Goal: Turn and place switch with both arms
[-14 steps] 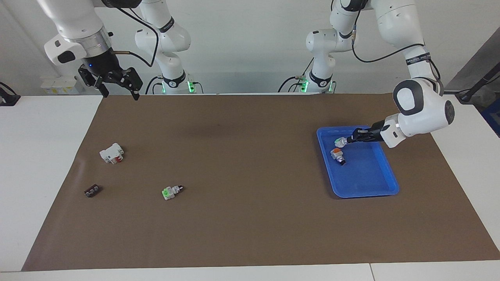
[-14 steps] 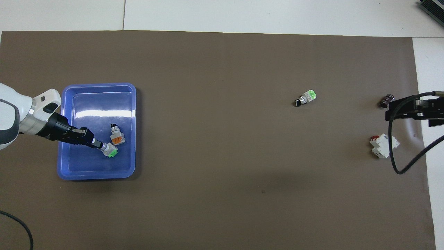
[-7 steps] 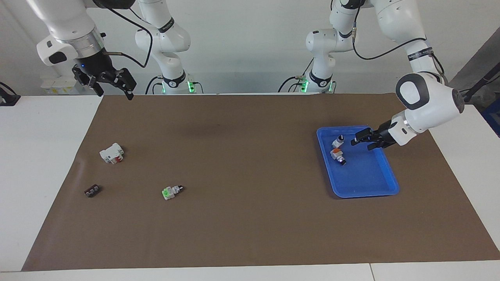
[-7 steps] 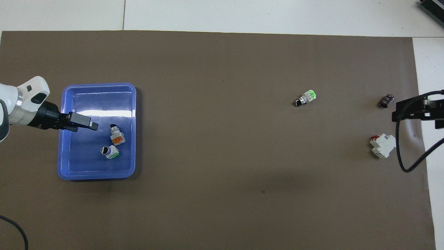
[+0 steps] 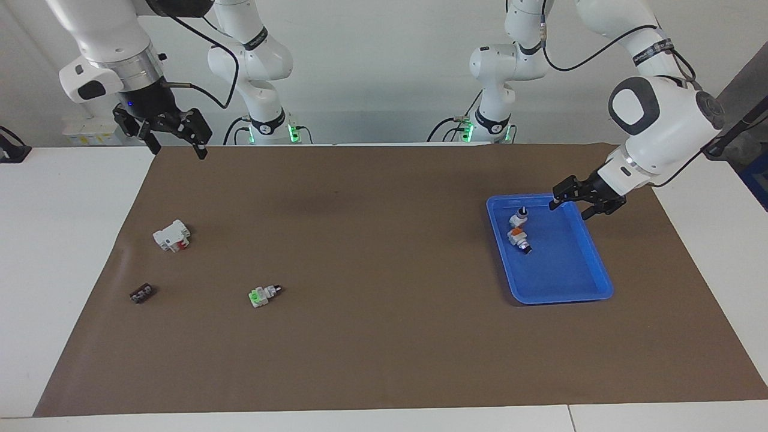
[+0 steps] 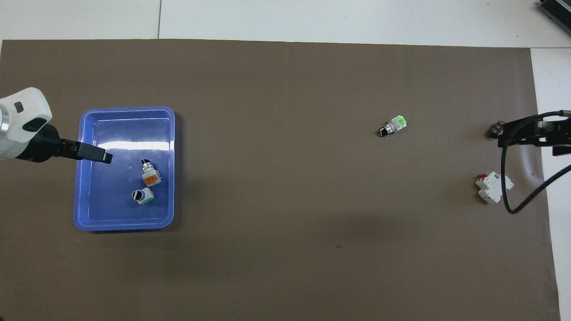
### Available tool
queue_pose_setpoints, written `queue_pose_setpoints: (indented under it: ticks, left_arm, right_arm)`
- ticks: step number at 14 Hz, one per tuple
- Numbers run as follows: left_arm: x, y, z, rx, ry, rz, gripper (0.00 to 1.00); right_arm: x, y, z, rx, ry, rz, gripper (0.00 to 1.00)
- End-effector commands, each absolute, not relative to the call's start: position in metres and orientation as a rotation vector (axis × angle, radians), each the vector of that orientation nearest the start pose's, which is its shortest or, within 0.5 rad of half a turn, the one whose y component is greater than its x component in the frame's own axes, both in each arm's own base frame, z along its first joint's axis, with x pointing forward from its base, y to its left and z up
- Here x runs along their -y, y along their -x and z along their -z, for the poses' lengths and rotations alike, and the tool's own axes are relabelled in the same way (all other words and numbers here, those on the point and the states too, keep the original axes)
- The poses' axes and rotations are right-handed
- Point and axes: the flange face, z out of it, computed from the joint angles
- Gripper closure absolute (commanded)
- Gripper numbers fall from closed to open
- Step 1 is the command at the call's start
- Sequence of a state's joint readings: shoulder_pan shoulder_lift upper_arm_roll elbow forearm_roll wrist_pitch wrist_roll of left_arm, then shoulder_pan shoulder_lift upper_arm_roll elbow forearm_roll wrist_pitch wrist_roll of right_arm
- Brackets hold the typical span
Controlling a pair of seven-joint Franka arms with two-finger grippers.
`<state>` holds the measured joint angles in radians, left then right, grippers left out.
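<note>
The switch [image 5: 519,217] stands on end in the blue tray [image 5: 594,295], its black-and-silver tip up, right beside the orange-topped switch [image 5: 519,238]. In the overhead view the switch [image 6: 142,195] shows its round tip, nearer to the robots than the orange-topped switch [image 6: 150,174]. My left gripper [image 5: 571,209] is open and empty, raised over the tray's rim at the left arm's end; it also shows in the overhead view [image 6: 105,156]. My right gripper [image 5: 177,145] is open and empty, and waits high over the mat's edge at the right arm's end.
A similar switch with a brighter green block [image 5: 262,294] lies on the brown mat toward the right arm's end. A white breaker with red [image 5: 171,235] and a small dark part [image 5: 141,293] lie closer to that end. In the overhead view my left gripper covers part of the tray's rim [image 6: 125,109].
My left gripper let go of the switch in the tray, opened and drew back up toward the left arm's end. The switch now stands on end. The right gripper barely shifted.
</note>
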<state>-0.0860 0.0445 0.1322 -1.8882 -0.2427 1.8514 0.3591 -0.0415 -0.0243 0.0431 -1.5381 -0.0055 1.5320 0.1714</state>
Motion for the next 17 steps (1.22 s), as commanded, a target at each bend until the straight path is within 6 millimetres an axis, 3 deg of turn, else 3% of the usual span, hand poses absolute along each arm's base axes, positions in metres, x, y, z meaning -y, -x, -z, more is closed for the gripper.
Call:
queue_pose_setpoints:
  ticks: [1, 2, 5, 8, 11, 14, 16, 17]
  left_arm:
    - [0.018, -0.552, -0.511, -0.449, 3.243, 0.025, 0.01]
    - [0.031, -0.551, -0.529, -0.507, 3.186, 0.069, 0.01]
    - [0.032, -0.553, -0.581, -0.496, 3.13, 0.164, 0.01]
    - [0.028, -0.548, -0.641, -0.48, 3.121, 0.187, 0.0]
    - [0.017, -0.536, -0.684, -0.448, 3.126, 0.158, 0.0]
    - [0.013, -0.523, -0.699, -0.442, 3.136, 0.071, 0.0]
    - [0.005, -0.504, -0.703, -0.408, 3.118, -0.026, 0.0]
    - [-0.002, -0.494, -0.695, -0.336, 3.129, -0.069, 0.0]
  right_arm:
    - [-0.004, -0.54, -0.646, -0.254, 3.123, 0.038, 0.0]
    - [-0.004, -0.539, -0.646, -0.252, 3.125, 0.038, 0.0]
    - [-0.004, -0.539, -0.646, -0.252, 3.122, 0.035, 0.0]
    - [-0.008, -0.536, -0.647, -0.251, 3.122, 0.018, 0.0]
    - [-0.014, -0.536, -0.646, -0.237, 3.121, 0.017, 0.0]
    - [-0.005, -0.536, -0.646, -0.251, 3.119, 0.02, 0.0]
    - [-0.006, -0.536, -0.646, -0.253, 3.119, 0.018, 0.0]
    - [-0.006, -0.535, -0.647, -0.251, 3.119, 0.018, 0.0]
